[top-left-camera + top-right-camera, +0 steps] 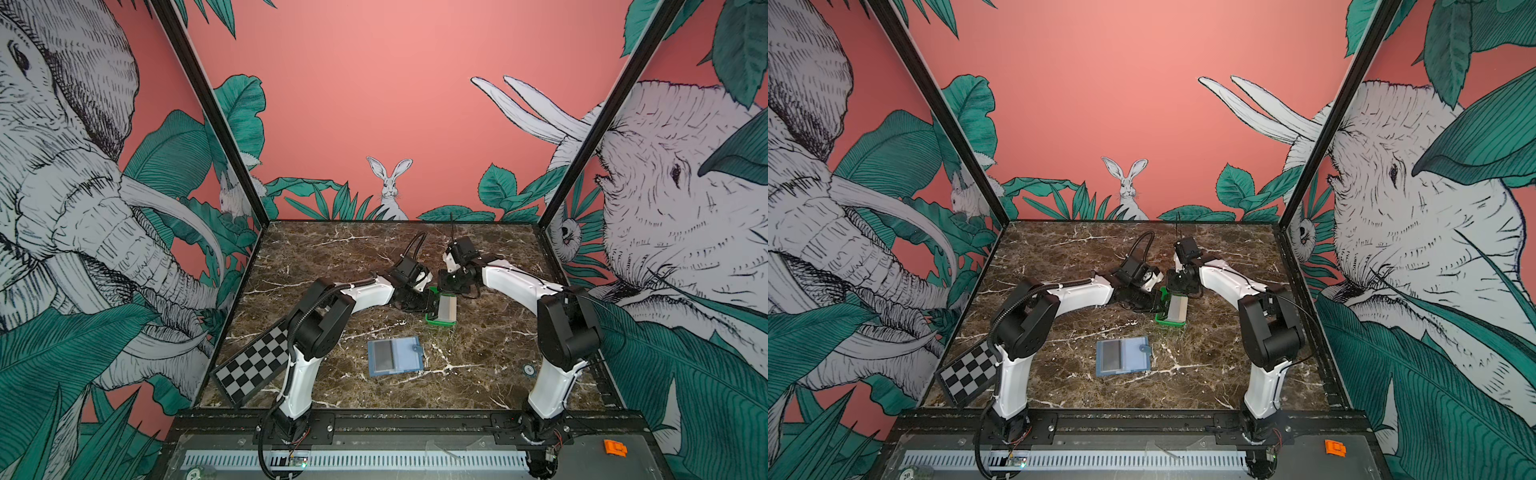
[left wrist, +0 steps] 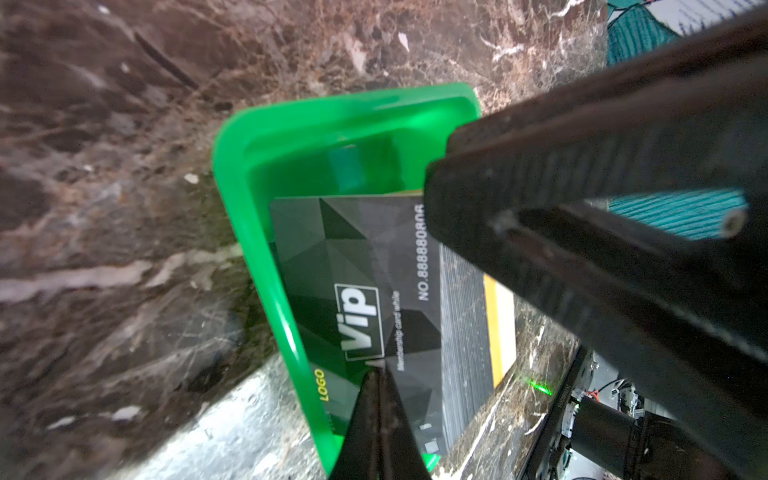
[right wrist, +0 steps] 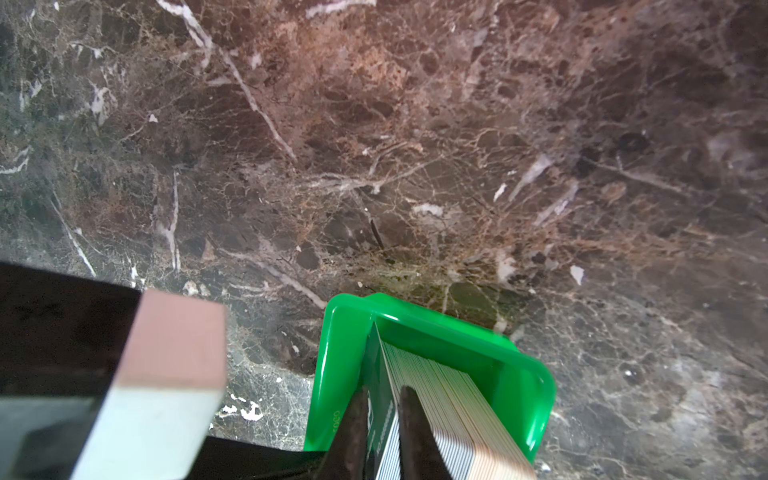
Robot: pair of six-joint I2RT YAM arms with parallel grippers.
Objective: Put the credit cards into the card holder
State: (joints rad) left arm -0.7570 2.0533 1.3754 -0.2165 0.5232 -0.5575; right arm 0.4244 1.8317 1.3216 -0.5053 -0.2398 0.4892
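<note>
L claw point(image 2: 374, 392) & R claw point(image 3: 383, 395) meet mid-table point(image 1: 490, 357), beyond the card holder point(image 1: 395, 356). Holder is nearest the robot, open & flat, pockets up, well apart from both, at 7 o'clock of the green tray point(image 1: 439, 322). L claw is pressed together at the tray's 9 o'clock rim; can't tell if it nips the wall. Credit cards point(image 1: 448, 307) stand on edge in the tray. R claw, at the 12 o'clock end, is closing on the front black VIP card point(image 2: 353, 266).

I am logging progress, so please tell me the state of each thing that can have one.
card holder: open, lying flat
credit cards: stacked on edge in green tray
VIP card: frontmost, not yet gripped
left end effector: shut, beside tray rim
right end effector: closing on VIP card
</note>
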